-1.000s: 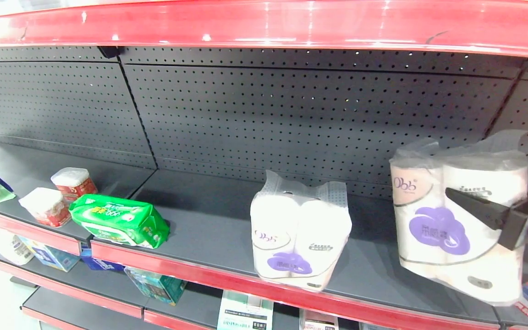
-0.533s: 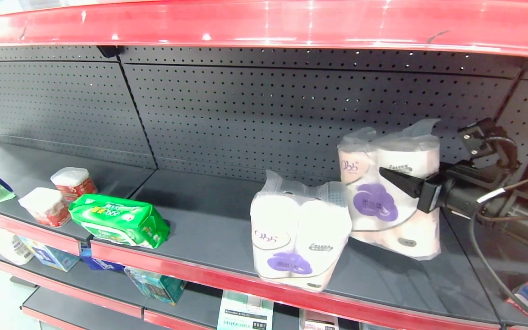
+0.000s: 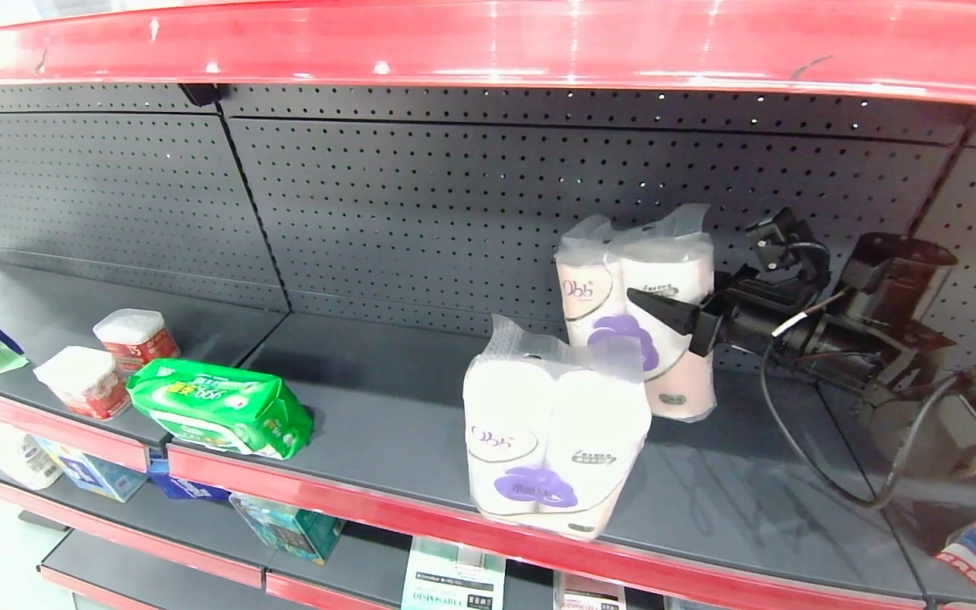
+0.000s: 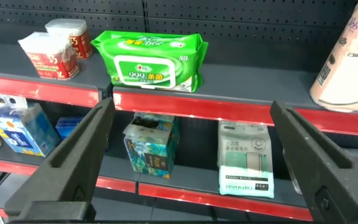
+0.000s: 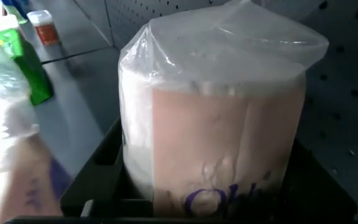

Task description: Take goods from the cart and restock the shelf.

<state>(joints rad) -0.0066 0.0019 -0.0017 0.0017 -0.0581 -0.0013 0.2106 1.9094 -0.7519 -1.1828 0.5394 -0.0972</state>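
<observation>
The right pincer (image 3: pixel 662 312) was clamped on a held toilet-roll pack (image 3: pixel 636 309). Across the last second it had carried that pack from well off to the right of the standing toilet-roll pack (image 3: pixel 554 432), inward and deeper. The held pack now sat just behind the standing pack and slightly to its right, close to the pegboard back (image 3: pixel 454 212). The standing pack had not shifted from the front lip of the shelf (image 3: pixel 386 398).

The held pack's base seemed to be at or just above the shelf deck, though the standing pack partly hid that contact. The delivery looked nearly finished, with release probably the step left.

The left pincer (image 4: pixel 191 109) hung with its fingers apart and empty, lower than the standing pack and well to its left, facing the green wipes pack (image 4: pixel 149 59).
</observation>
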